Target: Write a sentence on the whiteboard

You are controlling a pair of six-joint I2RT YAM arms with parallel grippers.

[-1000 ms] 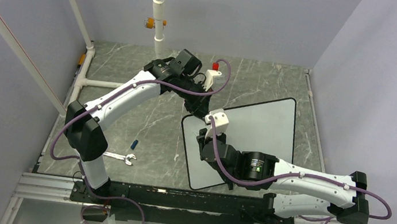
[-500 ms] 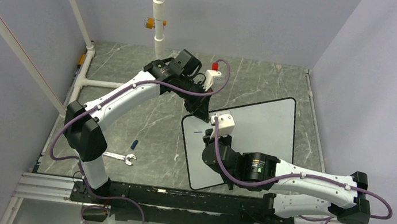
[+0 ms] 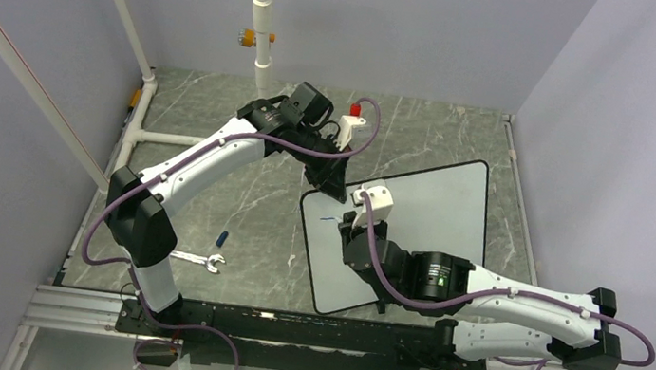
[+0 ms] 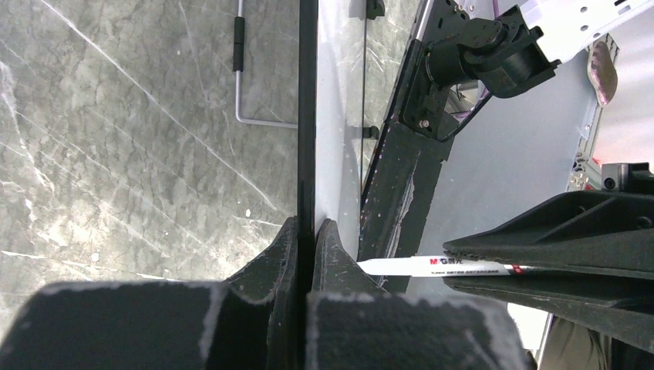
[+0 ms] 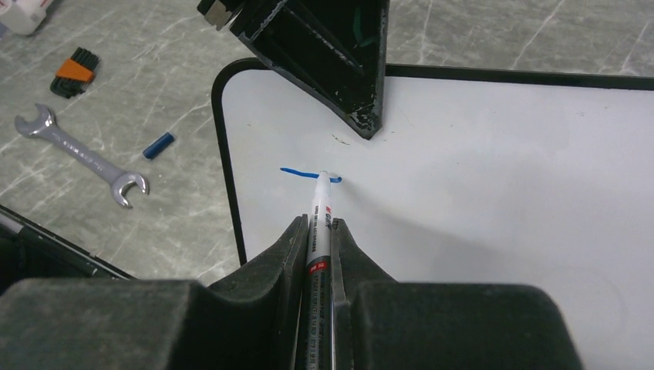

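The whiteboard [image 3: 436,209] lies tilted on the table at centre right. My left gripper [image 3: 332,186] is shut on its far-left black rim [image 4: 308,116], one finger on each face. My right gripper [image 3: 352,238] is shut on a white marker [image 5: 318,212], whose tip is just off the board [image 5: 501,193] near its left end. Of the sentence, only one short blue stroke [image 5: 305,174] shows, running left from the tip; it also shows in the top view [image 3: 327,218]. The marker [image 4: 432,267] shows in the left wrist view too.
A steel wrench [image 3: 199,260] and a small blue cap [image 3: 223,236] lie on the marble table left of the board; both show in the right wrist view, wrench [image 5: 81,154] and cap [image 5: 158,145]. A white pipe frame [image 3: 264,24] stands at the back left. Walls close in both sides.
My right gripper has slid to the right across the board with the marker, leaving a short blue stroke. My left gripper has stayed clamped on the board's rim.
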